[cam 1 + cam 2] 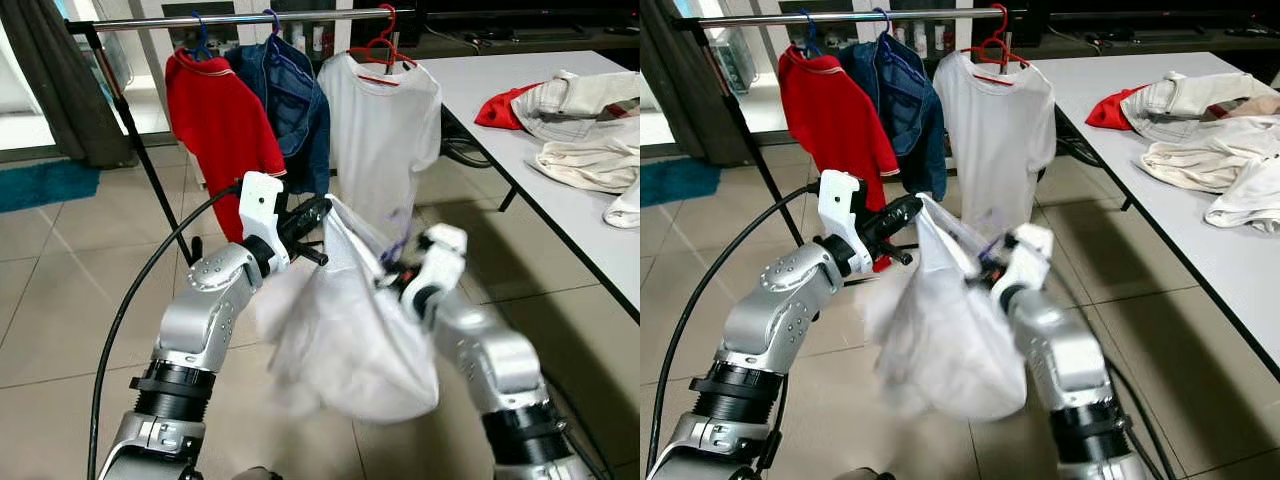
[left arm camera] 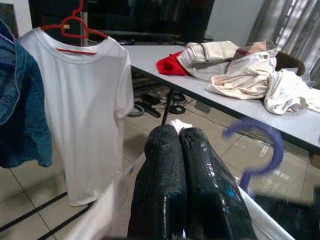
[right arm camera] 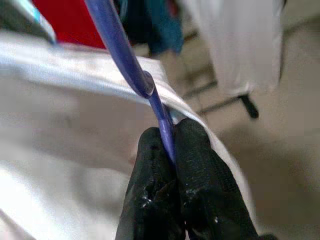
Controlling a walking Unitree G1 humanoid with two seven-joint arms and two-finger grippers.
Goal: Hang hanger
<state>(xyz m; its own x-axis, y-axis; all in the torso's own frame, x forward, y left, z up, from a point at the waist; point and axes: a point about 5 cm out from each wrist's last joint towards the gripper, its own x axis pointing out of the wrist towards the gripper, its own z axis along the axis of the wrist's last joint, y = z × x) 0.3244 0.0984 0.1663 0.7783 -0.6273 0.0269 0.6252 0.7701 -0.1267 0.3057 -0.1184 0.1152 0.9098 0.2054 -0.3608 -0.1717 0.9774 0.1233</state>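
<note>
Between the two sets of black fingers hangs a white garment (image 1: 340, 330) on a blue hanger (image 3: 131, 60), carried out in front of the robot and short of the rail. The right gripper (image 3: 172, 150) has its fingers pinched tight on the thin blue hanger stem, just below where it meets the thicker curved part. The left gripper (image 2: 180, 150) has its fingers pressed together on a fold of the white cloth, with the blue hook (image 2: 260, 150) curling up just beyond their tips.

That cloth looks light and limp, so it will sag and swing; the plastic hanger is the only stiff part, and it looks smooth, so I judge it could twist or slip in a pinch this narrow. The stem under the hook seems the right place to hold, leaving the hook free to go over the bar.

Ahead of the fingertips runs the metal rail (image 1: 230, 18), carrying a red shirt (image 1: 220, 120), a denim jacket (image 1: 295, 100) and a white T-shirt (image 1: 385, 130) on a red hanger (image 1: 380, 50). Those garments crowd the bar, so a gap must be picked. Off beyond the right fingers stands a table (image 1: 560, 200) piled with clothes (image 1: 580, 130), and a black cable (image 1: 140, 290) loops beside the left arm.
</note>
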